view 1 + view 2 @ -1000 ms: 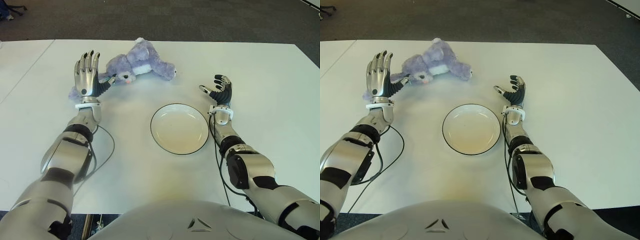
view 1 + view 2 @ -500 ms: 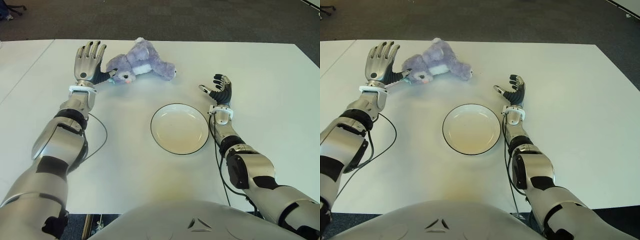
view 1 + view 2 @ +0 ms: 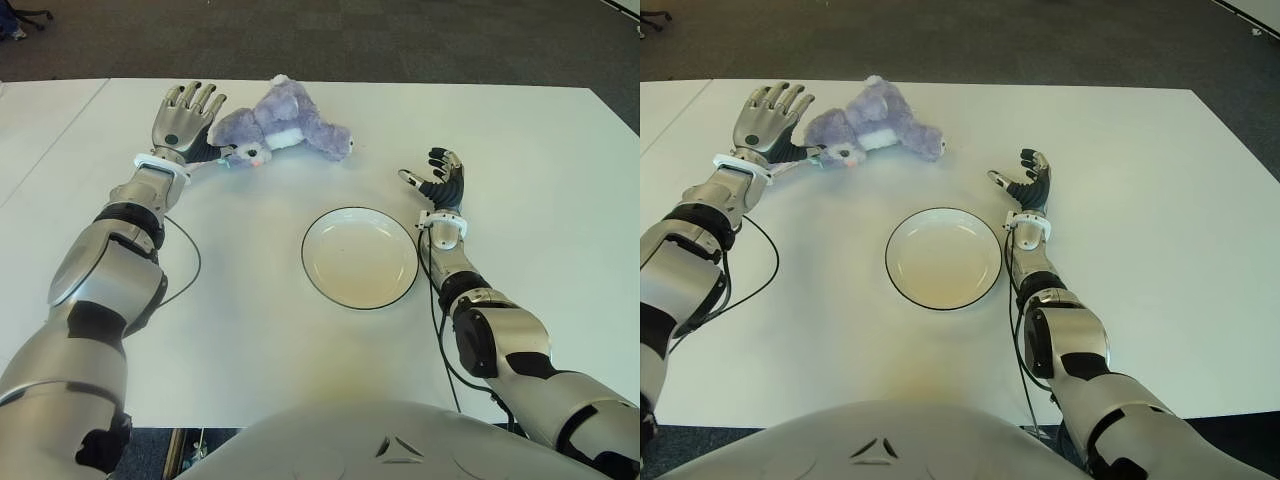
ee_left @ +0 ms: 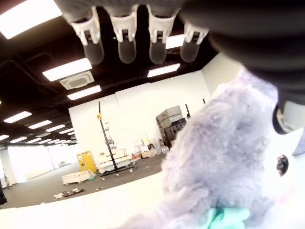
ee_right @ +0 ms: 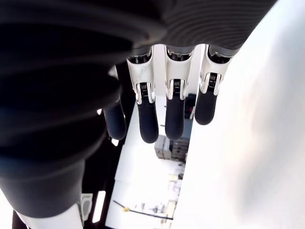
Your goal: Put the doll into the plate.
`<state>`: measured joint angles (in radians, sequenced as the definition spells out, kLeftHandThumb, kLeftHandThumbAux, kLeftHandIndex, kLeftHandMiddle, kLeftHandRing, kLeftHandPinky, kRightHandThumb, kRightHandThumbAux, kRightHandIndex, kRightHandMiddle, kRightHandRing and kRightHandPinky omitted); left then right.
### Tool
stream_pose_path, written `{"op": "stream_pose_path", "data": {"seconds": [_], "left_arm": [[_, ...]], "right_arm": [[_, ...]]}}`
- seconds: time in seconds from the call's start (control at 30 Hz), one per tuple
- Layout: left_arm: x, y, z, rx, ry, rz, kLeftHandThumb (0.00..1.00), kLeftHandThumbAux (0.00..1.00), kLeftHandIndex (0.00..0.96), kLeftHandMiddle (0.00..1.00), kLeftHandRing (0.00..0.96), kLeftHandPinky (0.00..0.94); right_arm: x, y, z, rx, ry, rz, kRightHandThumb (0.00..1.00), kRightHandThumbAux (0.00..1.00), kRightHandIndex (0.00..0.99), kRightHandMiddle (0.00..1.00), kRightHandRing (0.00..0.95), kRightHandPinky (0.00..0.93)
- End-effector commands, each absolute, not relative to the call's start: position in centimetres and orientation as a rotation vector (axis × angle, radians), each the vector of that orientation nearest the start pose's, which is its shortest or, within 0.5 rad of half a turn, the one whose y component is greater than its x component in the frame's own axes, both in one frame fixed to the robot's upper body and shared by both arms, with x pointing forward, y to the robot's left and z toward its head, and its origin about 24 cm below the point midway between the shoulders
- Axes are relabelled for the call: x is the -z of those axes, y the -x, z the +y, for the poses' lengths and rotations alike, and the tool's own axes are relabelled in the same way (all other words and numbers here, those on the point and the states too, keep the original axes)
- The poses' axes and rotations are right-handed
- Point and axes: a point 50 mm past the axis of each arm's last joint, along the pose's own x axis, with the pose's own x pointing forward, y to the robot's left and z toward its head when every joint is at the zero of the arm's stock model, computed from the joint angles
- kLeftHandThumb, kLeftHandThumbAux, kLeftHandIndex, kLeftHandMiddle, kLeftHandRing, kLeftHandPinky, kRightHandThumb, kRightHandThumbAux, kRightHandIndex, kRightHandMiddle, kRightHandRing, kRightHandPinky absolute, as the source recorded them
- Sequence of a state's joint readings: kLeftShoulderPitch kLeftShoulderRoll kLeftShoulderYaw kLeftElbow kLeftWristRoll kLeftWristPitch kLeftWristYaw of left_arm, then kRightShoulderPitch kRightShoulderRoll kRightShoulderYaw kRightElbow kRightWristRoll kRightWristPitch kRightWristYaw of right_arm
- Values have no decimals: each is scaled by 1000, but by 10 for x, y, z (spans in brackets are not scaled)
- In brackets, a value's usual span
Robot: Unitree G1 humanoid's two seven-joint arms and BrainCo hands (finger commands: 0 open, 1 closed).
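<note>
Lying on the counter (image 3: 250, 300), the doll (image 3: 283, 127) is beyond the empty plate (image 3: 359, 257). Left hand (image 3: 183, 118) — fingers spread, grasping nothing — is just beside it. Right hand (image 3: 438, 182) shows right of the plate, fingers relaxed.

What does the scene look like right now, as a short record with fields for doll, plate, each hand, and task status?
doll: purple plush, lying on the table at its far side
plate: white, dark-rimmed, empty, mid-table
left hand: open, fingers spread, right beside the doll's head, not grasping
right hand: open, idle, right of the plate
task status: doll not yet in plate
</note>
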<state>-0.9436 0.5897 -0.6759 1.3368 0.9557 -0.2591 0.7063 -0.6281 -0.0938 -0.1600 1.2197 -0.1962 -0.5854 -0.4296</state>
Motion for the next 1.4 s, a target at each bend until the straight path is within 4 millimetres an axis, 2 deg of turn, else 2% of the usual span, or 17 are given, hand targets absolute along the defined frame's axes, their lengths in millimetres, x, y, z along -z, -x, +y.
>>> {"op": "stream_pose_path", "data": {"seconds": [0.03,0.2,0.37,0.67,0.93,0.97,1.4], "left_arm": [[-108,-379,250,82,-1942,-309,212,385,0,0,0,0],[-109,-380,245,129,-1910,-304,252,401,0,0,0,0],[-107,-381,239,192,-1837,-268,303,438,10,0,0,0],[-76,-375,218,386,-1580,-75,361,473,55,0,0,0],[-66,-374,203,536,-1497,33,313,482,61,0,0,0],[-65,-374,201,557,-1494,47,278,479,53,0,0,0],[-40,-370,177,686,-1548,192,216,494,32,0,0,0]], "right_arm": [[85,-252,-164,322,173,435,0,863,237,259,244,212],[85,-252,-164,323,171,436,0,869,236,259,245,208],[85,-253,-165,324,171,438,0,874,248,261,256,245],[85,-252,-167,339,209,445,0,867,260,271,273,254],[85,-251,-168,351,189,437,0,869,268,291,290,255],[85,-251,-169,353,187,439,0,873,267,292,292,263],[85,-249,-173,364,145,435,0,872,251,289,288,274]]}}
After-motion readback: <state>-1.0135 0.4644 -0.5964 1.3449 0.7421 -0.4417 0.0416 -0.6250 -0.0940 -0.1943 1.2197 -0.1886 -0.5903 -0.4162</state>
